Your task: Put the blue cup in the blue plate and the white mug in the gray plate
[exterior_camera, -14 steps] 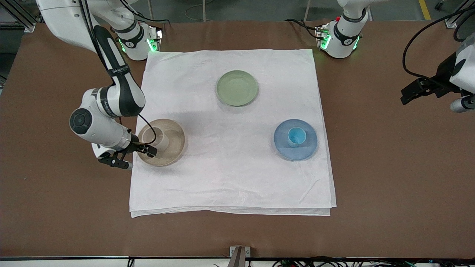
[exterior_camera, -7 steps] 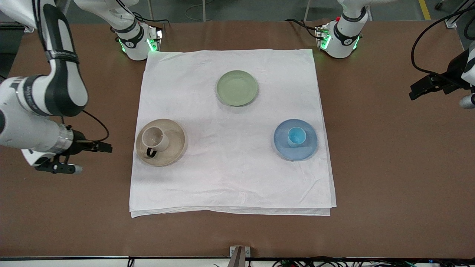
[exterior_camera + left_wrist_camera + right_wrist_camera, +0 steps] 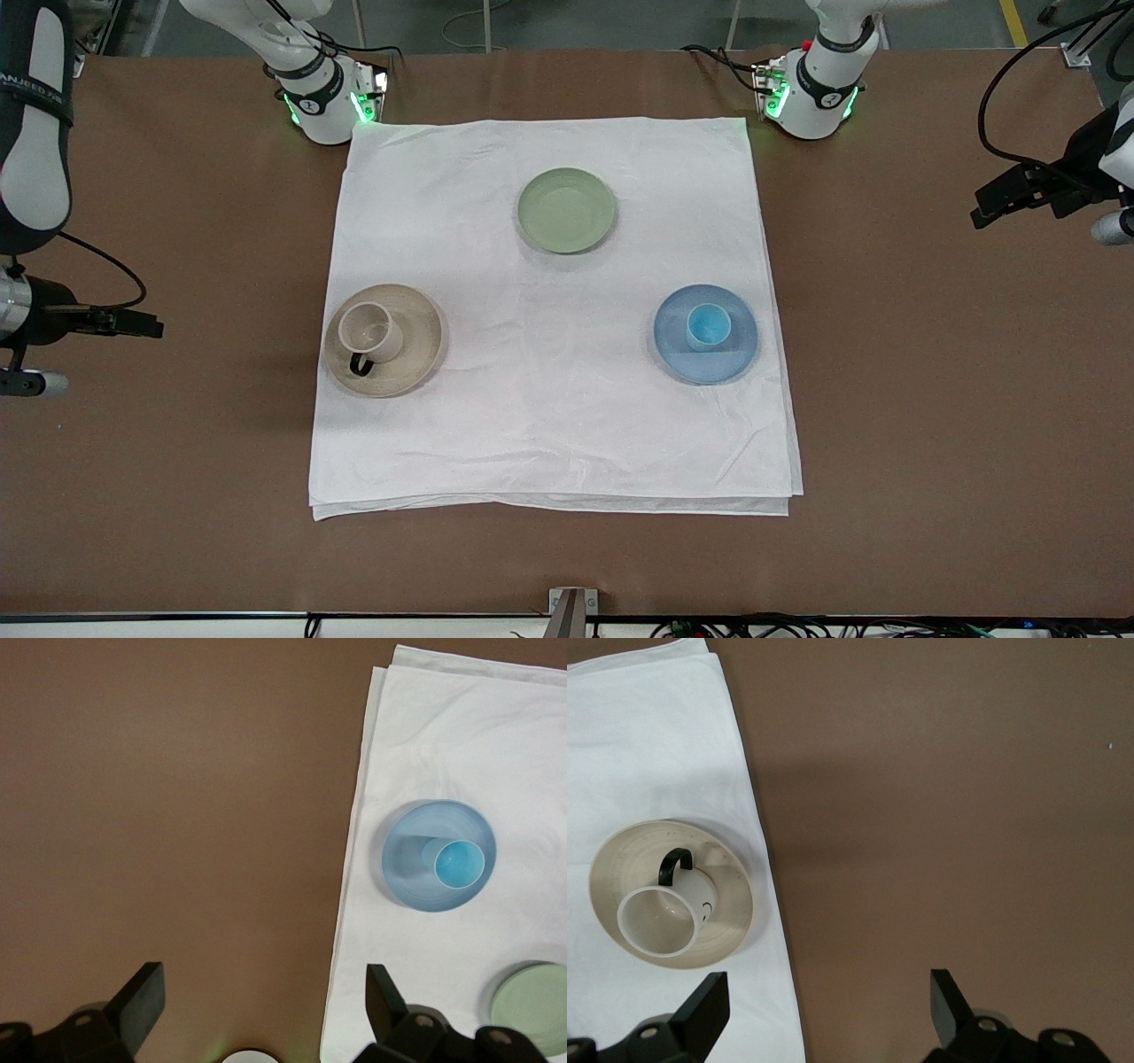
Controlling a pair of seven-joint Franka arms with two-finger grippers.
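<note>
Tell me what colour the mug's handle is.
Black, on the white mug; clearest in the right wrist view.

Legible text: one item. Partial lettering, roughly "ANJEED 76", on the black band of the right arm's link (image 3: 34, 84); reading uncertain. No other markings readable.

Brown table (image 3: 930, 399), white cloth (image 3: 549, 425)

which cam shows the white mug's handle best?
Right wrist view: the white mug stands upright on the gray plate, its black loop handle large and unobstructed. Front view shows the handle smaller. Left wrist view doesn't show the mug.
</note>
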